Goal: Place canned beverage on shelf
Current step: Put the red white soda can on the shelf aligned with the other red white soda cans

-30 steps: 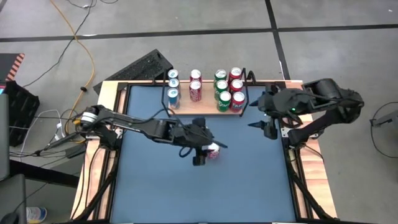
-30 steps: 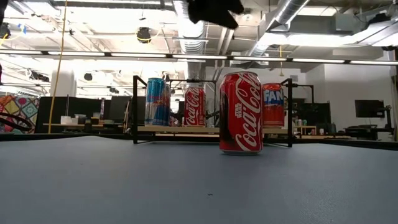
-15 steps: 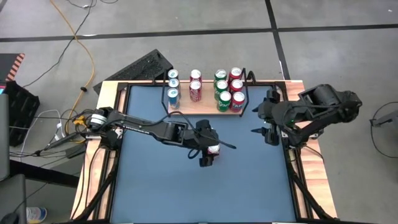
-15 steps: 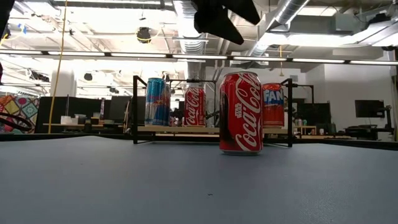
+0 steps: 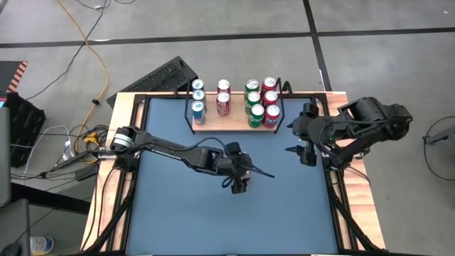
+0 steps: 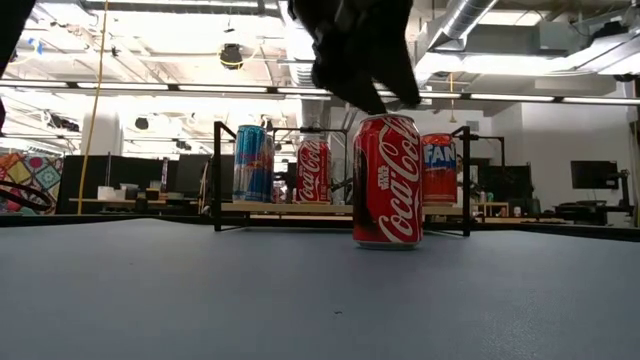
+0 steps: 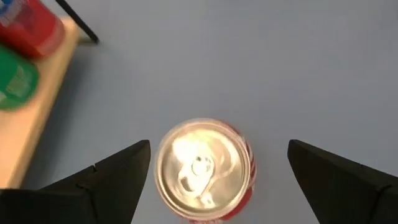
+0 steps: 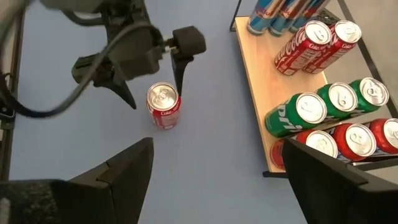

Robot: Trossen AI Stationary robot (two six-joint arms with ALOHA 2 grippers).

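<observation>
Reaching in from the left side, the left arm stretches across the blue table [image 5: 170, 213] to its middle. The left gripper [image 7: 217, 163] hangs right over a red cola can [image 6: 387, 180] that stands upright on the table. Its two fingers [image 7: 109, 180] are spread wide, one on each side of the can's shiny top, and they do not touch it. In the low view the dark fingers sit just at the top rim of the can. The can stands alone, well apart from the shelf [image 5: 213, 121].

Farther back, at the far edge of the table, is the shelf, a small light wood board with thin black wire ends. On its left end stand three blue cans [image 5: 198, 97] in a row. Next come two red cans [image 5: 223, 98]. Then come three green cans [image 5: 253, 99] and three more red cans [image 5: 270, 98] side by side, filling the right end.

On the right side of the table waits the right arm. The right gripper [image 5: 296, 139] hangs just beside the shelf's right end, with its fingers wide apart and nothing between them.
</observation>
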